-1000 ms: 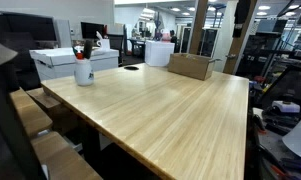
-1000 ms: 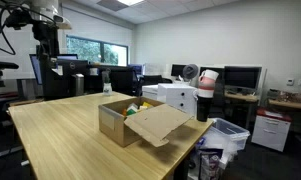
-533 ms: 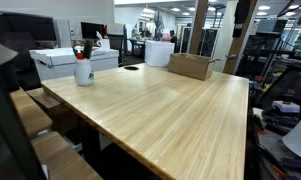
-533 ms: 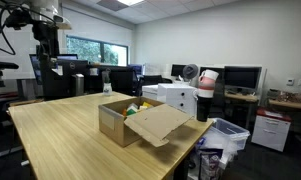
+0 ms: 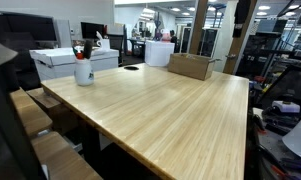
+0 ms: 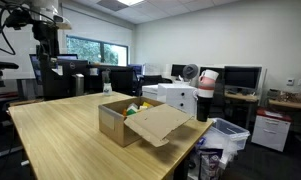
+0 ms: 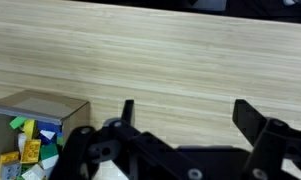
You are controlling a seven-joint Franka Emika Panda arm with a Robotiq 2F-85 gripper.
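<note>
My gripper point(image 7: 184, 108) hangs released, jaws wide, over the pale wooden table point(image 7: 150, 50). The open brown cardboard box point(image 7: 45, 103) sits at eight o'clock. It's probably light with flimsy walls, so I'd pinch one rim.

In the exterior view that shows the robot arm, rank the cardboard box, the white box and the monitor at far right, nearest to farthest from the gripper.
From the open gripper, whose arm is upper left in an exterior view:
1. Cardboard box, centre of view.
2. White box, right of it, farther back.
3. Monitor, far right desk.
</note>
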